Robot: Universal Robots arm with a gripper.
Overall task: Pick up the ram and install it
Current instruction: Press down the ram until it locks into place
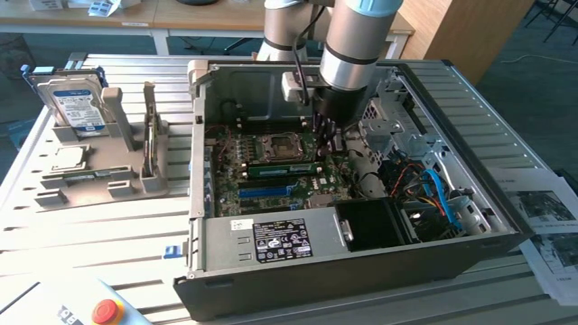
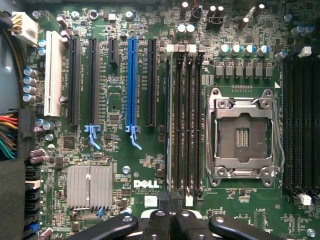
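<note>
**When the stick is in the slot but maybe not clicked: RAM seating tips**

As far as I can tell from the exterior view, the long thin green RAM stick with the pale label [image 1: 280, 169] is lying in a memory slot right next to the square silver CPU socket [image 1: 275, 145], inside the open black computer case [image 1: 361, 271] on the slatted metal counter [image 1: 108, 217]. The robot's black hand [image 2: 172, 220] is clenched with nothing between its fingers, hovering over the green motherboard [image 2: 125, 165] at one end of the black memory slots [image 2: 185, 120].

Whether the stick is fully latched, I can't say. My take for doing this well: press straight down with the closed fingertips, no tilt, one end and then the other, until the white end clips [image 2: 180, 48] snap in. Go gentle so the board doesn't flex.
</note>
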